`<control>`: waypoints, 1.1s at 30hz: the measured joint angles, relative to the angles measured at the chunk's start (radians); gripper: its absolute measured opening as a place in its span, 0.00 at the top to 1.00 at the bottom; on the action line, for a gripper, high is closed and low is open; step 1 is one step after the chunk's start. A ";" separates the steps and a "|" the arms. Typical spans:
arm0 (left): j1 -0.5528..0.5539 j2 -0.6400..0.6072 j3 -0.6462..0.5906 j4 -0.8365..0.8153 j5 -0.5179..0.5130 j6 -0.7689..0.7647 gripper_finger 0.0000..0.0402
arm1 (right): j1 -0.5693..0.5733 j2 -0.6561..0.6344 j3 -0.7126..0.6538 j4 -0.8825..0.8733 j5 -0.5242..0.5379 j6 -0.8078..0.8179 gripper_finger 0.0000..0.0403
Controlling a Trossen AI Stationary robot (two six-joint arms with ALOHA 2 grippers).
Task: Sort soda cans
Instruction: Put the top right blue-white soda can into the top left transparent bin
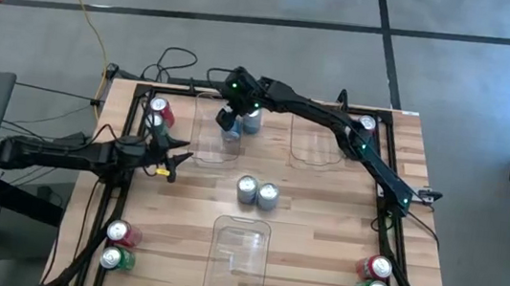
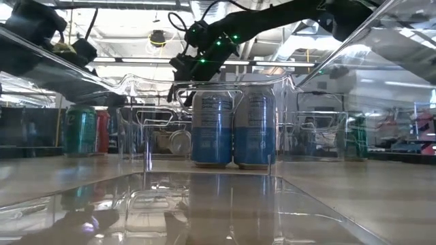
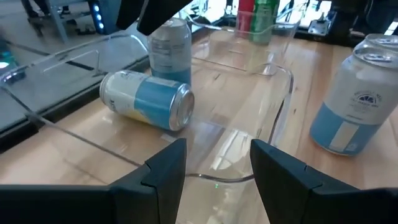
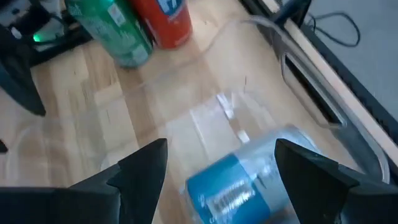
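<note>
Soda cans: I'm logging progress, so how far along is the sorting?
Done: one blue can is in the far-left bin, lying on its side. In hand: the right tool hangs open over it; the left tool waits open beside the bin. Left: two blue cans mid-table, one beside the bin, and the red and green cans at the corners.

No print on the soda cans can be read.

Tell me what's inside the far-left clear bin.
One silver-blue can, lying on its side. The right gripper, open, hangs over the bin, hiding part of it from above.
</note>
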 joint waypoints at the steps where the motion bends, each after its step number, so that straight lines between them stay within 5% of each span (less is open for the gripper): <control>1: 0.000 0.008 0.000 0.000 -0.001 -0.006 0.56 | 0.000 0.000 0.000 -0.016 0.000 -0.001 0.22; 12: 0.000 0.036 0.003 0.006 -0.001 -0.015 0.56 | -0.049 -0.023 0.022 -0.217 0.015 -0.028 0.22; 26: 0.000 0.049 0.002 0.033 0.024 -0.050 0.56 | 0.051 -0.023 0.022 -0.085 -0.003 -0.039 0.22; 33: -0.003 0.138 0.002 0.107 0.090 -0.097 0.56 | 0.083 -0.020 -0.016 0.036 0.225 0.106 0.22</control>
